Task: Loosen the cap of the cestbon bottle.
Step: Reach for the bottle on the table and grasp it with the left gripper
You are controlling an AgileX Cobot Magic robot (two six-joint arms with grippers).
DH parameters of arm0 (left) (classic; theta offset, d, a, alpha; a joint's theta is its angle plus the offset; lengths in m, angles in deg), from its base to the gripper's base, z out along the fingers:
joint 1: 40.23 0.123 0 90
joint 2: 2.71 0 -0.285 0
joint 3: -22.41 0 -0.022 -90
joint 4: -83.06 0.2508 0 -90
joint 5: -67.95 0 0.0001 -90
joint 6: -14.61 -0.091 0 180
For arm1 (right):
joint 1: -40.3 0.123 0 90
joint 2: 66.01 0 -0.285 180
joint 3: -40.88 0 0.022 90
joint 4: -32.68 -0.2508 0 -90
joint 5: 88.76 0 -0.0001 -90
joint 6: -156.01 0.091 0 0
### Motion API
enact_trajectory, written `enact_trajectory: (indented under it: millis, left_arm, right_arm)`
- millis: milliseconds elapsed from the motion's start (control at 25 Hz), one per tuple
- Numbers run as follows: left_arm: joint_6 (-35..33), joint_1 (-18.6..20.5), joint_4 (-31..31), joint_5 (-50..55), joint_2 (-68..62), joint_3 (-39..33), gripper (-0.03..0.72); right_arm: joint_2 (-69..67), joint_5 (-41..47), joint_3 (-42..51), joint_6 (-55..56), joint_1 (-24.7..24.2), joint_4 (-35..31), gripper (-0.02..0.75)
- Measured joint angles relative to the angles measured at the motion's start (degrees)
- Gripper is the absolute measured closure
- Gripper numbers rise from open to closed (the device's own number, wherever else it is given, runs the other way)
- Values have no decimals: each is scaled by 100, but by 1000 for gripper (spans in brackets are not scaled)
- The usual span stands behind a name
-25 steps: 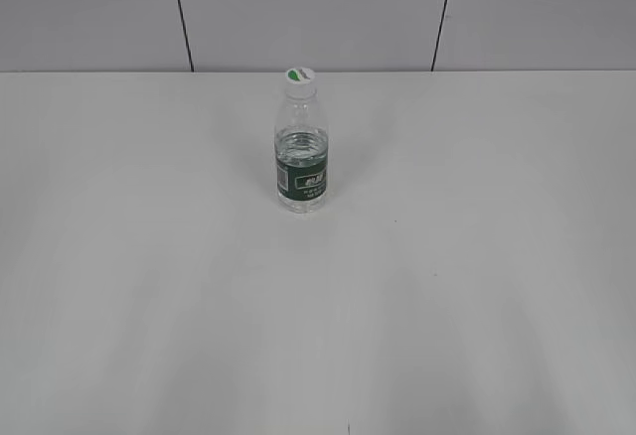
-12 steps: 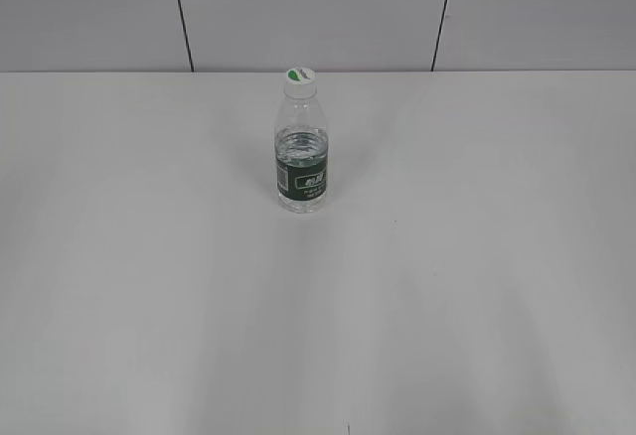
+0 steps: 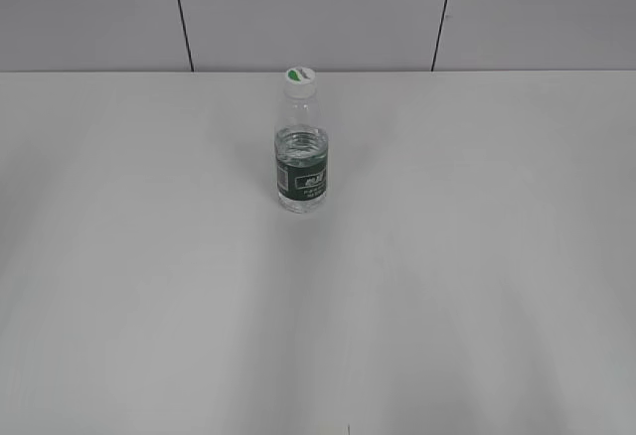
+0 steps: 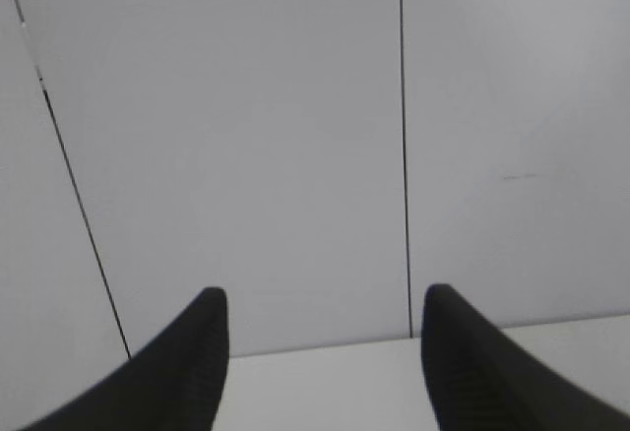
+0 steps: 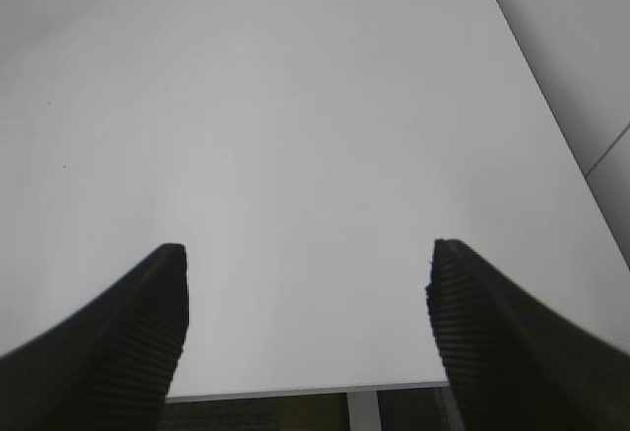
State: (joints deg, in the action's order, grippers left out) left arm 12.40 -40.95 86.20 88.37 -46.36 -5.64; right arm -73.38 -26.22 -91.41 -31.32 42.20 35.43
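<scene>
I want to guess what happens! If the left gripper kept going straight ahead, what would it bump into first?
Probably the wall. The open left gripper points at it over the table edge, though depth is unclear.

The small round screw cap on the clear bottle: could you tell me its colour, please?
White cap with a green leaf-shaped mark, clearest in the exterior view.

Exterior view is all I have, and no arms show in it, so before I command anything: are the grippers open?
Observer: Yes for the left gripper: its jaws stand wide apart with nothing between them.
Operator: What does it face?
Observer: The paneled wall, over the table's far edge.
Operator: And the right one?
Observer: The right gripper is also open and empty, over bare table. Neither wrist view shows the cestbon bottle or its cap.
</scene>
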Motion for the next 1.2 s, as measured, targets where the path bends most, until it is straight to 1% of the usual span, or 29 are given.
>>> enact_trajectory:
  millis: [240, 480, 800, 1000, 1200]
  left_arm:
    - [-58, 0, 212, -1203, -1612, 600, 291]
    - [-70, 0, 331, -3104, -2810, 777, 291]
    - [-75, 74, 362, -4109, -4225, 777, 300]
    - [-75, 74, 734, -4783, -5084, 777, 302]
    - [-75, 74, 896, -5032, -5836, 781, 305]
  right_arm:
    - [0, 0, 0, 0, 0, 0, 160]
    - [0, 0, 0, 0, 0, 0, 160]
    - [0, 0, 0, 0, 0, 0, 160]
    - [0, 0, 0, 7, 0, 0, 160]
    - [0, 0, 0, 9, 0, 0, 160]
